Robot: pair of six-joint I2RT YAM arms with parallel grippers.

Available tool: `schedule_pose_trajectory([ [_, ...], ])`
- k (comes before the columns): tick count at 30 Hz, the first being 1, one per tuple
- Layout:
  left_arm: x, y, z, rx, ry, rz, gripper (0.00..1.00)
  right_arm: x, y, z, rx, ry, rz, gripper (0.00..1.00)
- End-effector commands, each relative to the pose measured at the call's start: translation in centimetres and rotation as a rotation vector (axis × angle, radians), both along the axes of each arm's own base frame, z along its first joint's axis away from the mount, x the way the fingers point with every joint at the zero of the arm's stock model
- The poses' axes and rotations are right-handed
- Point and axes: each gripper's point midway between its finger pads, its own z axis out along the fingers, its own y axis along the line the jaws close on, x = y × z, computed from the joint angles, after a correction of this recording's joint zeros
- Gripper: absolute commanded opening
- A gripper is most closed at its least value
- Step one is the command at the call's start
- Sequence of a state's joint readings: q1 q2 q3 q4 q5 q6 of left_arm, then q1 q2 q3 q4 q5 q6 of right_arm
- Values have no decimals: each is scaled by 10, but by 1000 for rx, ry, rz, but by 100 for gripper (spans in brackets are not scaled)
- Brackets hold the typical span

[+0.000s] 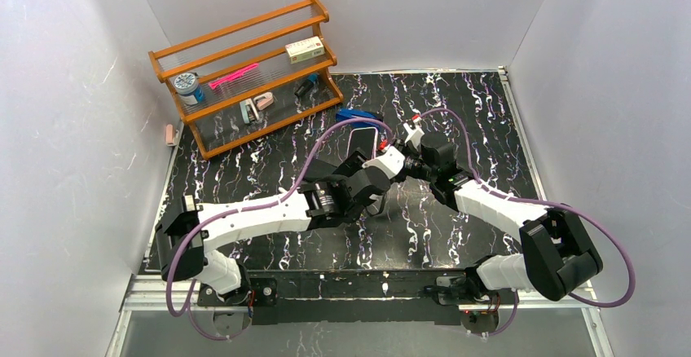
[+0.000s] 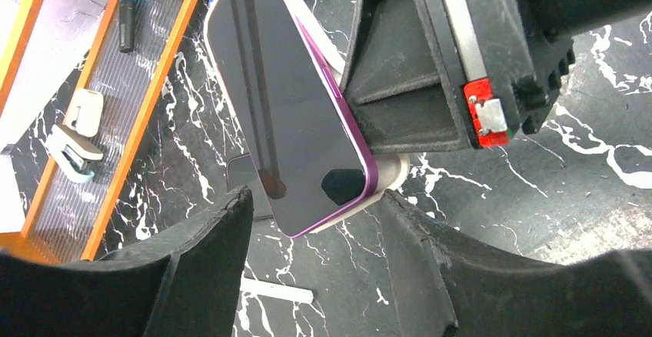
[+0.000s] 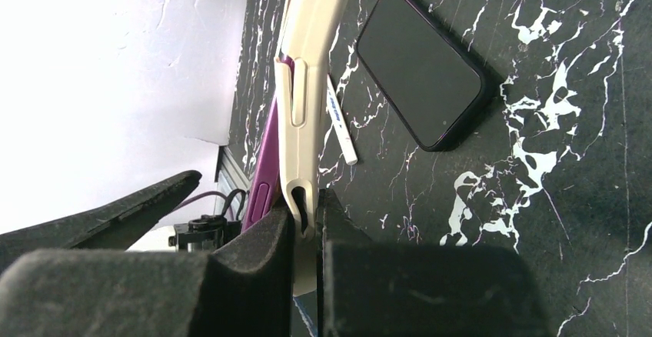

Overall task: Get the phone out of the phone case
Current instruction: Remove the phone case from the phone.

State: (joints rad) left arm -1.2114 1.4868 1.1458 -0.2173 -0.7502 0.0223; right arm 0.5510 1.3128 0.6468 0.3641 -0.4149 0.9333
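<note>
Phone (image 2: 292,114), purple-rimmed, dark-screened: up off the black marbled table (image 1: 456,112), over its middle and nearer the far edge than the near one. Stands tilted, with one long side peeled away from the cream phone case (image 3: 307,83) and the other side against it.

Right gripper (image 3: 306,221): pinched tight on the edge of the case, one finger on each face of the cream shell, with the purple rim just beside the clamp.

Left gripper (image 2: 311,214): spread wide, one finger to each side of the phone's lower corner. Touches neither phone nor case, as far as its wrist view shows.

Flat on the table below: a second dark device (image 3: 423,68), with a white pen (image 3: 338,121) near it.

Toward the far left corner: a wooden rack (image 1: 244,72) with small items on its shelves. Just past the phone toward the far edge: a blue object (image 1: 358,115), too small to identify.
</note>
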Motion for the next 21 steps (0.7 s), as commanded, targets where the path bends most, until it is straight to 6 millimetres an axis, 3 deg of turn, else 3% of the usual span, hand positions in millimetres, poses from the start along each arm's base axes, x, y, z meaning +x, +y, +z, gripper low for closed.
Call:
schedule_pose_trajectory([
  [1, 6, -1, 32, -54, -54, 33, 60, 7, 10, 60, 110, -142, 25, 1],
  [13, 16, -2, 18, 65, -81, 37, 58, -3, 11, 79, 160, -139, 56, 1],
  [21, 22, 4, 6, 158, -105, 62, 48, -10, 13, 86, 192, -117, 82, 1],
])
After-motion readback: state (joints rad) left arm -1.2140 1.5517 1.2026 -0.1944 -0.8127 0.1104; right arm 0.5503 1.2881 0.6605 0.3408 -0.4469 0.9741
